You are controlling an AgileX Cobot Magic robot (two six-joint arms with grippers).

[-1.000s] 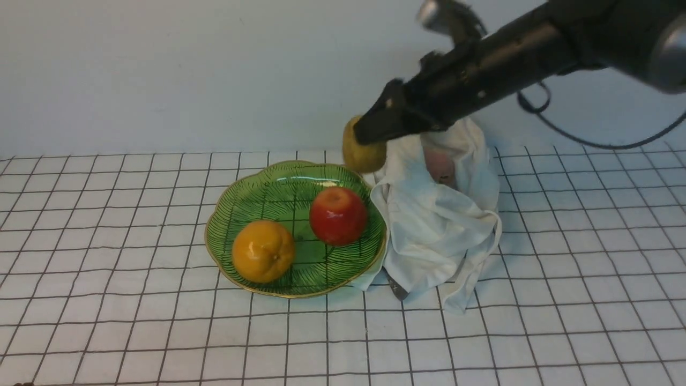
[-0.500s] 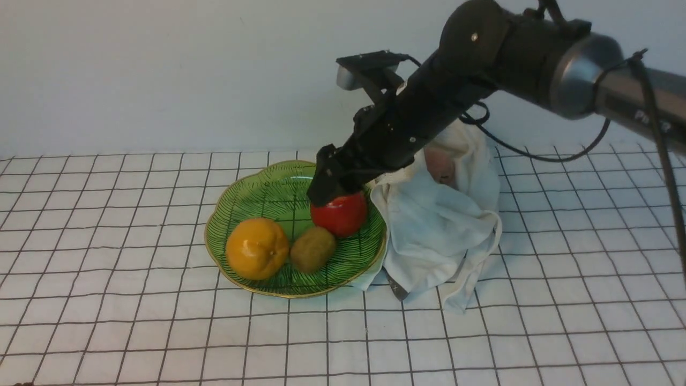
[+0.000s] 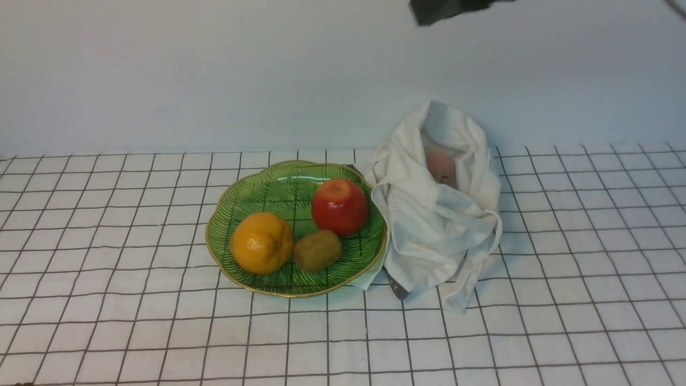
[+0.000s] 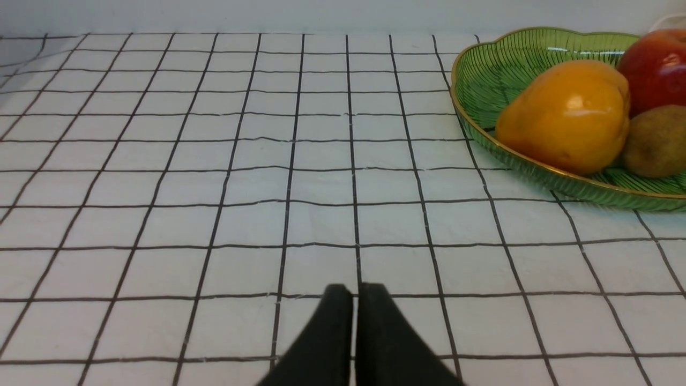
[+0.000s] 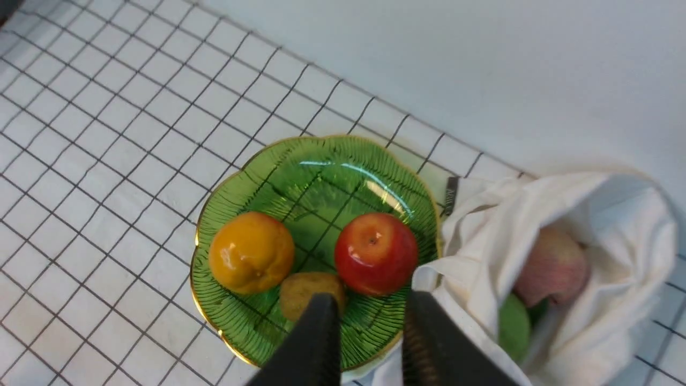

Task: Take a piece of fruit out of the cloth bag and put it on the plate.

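The kiwi (image 3: 317, 250) lies on the green plate (image 3: 278, 182), between an orange (image 3: 262, 243) and a red apple (image 3: 339, 207). The white cloth bag (image 3: 437, 225) slumps against the plate's right rim, its mouth open. My right gripper (image 5: 372, 300) is open and empty, high above the plate's edge by the bag; the kiwi (image 5: 305, 292) shows just beyond one finger. Only a dark bit of the right arm (image 3: 439, 8) shows at the front view's top edge. My left gripper (image 4: 353, 289) is shut and empty, low over the tablecloth, left of the plate (image 4: 482, 69).
A pale pink peach (image 5: 552, 265) and a green fruit (image 5: 512, 327) lie inside the bag (image 5: 482, 241). A white wall stands just behind the bag and plate. A checked white cloth (image 3: 134, 321) covers the table.
My right gripper carried the kiwi from the bag over the plate, let it go, then rose almost out of the front view. The kiwi now rests between the orange and the apple.
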